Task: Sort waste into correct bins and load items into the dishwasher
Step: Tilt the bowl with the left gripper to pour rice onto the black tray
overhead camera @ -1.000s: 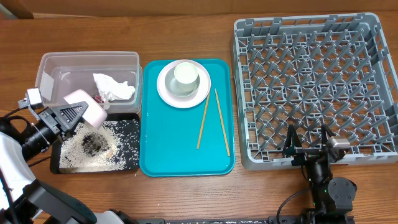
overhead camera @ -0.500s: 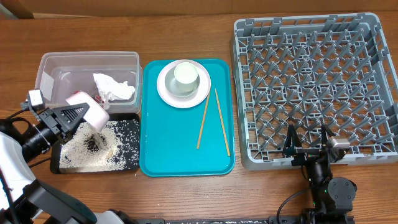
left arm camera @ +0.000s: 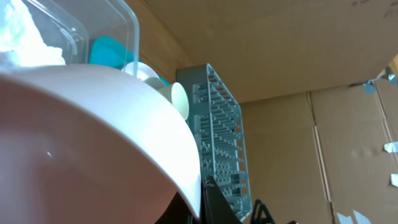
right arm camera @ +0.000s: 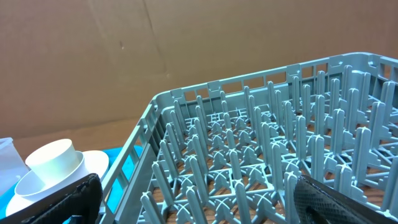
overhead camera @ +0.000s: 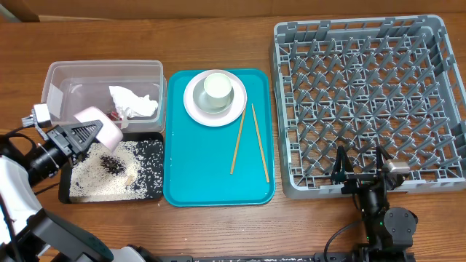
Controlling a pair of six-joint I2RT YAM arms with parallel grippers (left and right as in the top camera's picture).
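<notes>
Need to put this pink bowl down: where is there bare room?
The dish rack is wholly empty. The teal tray is bare below the plate, left of the chopsticks. Crowded: the black tray, covered in rice; the clear tub, holding a napkin.

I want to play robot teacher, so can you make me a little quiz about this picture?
1. True or false: the grey dish rack already has dishes in it.
2. What lies inside the clear tub? A) a crumpled napkin B) a spoon C) a banana
3. Fill in: the left gripper holds a pink ____ tilted over the black tray.

Key: 1 false; 2 A; 3 bowl.
</notes>
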